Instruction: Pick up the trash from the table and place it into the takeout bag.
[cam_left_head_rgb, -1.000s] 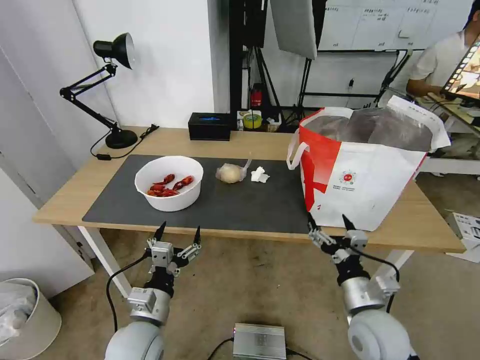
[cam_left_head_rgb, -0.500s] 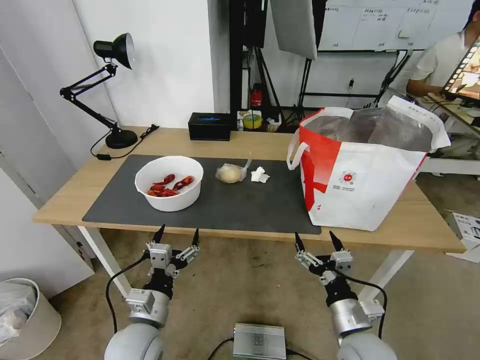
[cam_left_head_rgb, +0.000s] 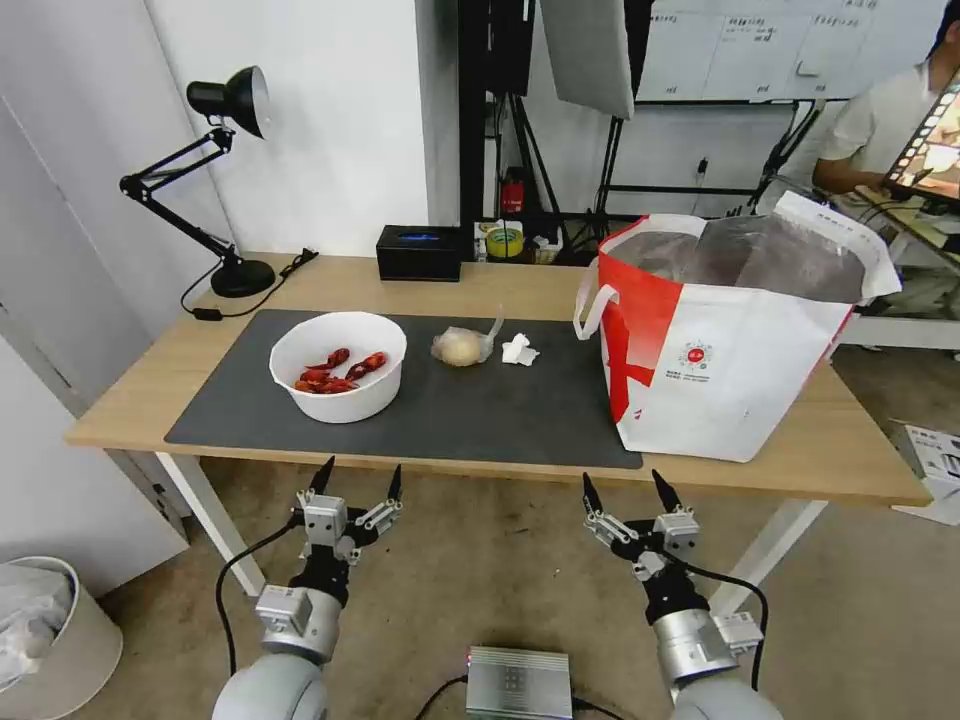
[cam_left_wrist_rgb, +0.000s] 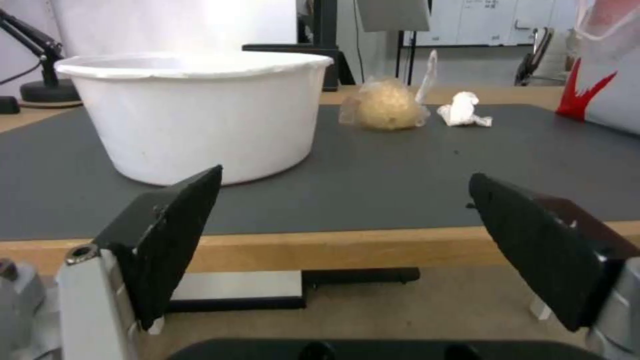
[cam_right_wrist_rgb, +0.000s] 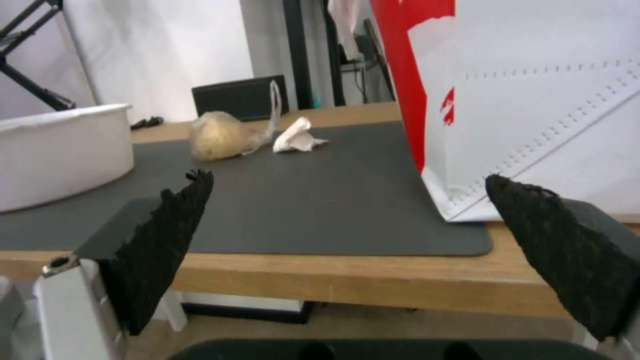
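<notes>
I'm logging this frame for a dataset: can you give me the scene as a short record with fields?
table: light wood, grey mat
bowl: white, red shells, mat's left part
bagged lump, mid-mat
tissue, right of the lump
takeout bag, upright, table's right end
left gripper, open, below the table's front edge
right gripper, open, below the front edge

Lighting: bright, even, diffuse; soft shadows on the bench (cam_left_head_rgb: 500, 285). Head view bends at edges. Wrist views soft; white wall (cam_left_wrist_rgb: 173, 25) overexposed.
</notes>
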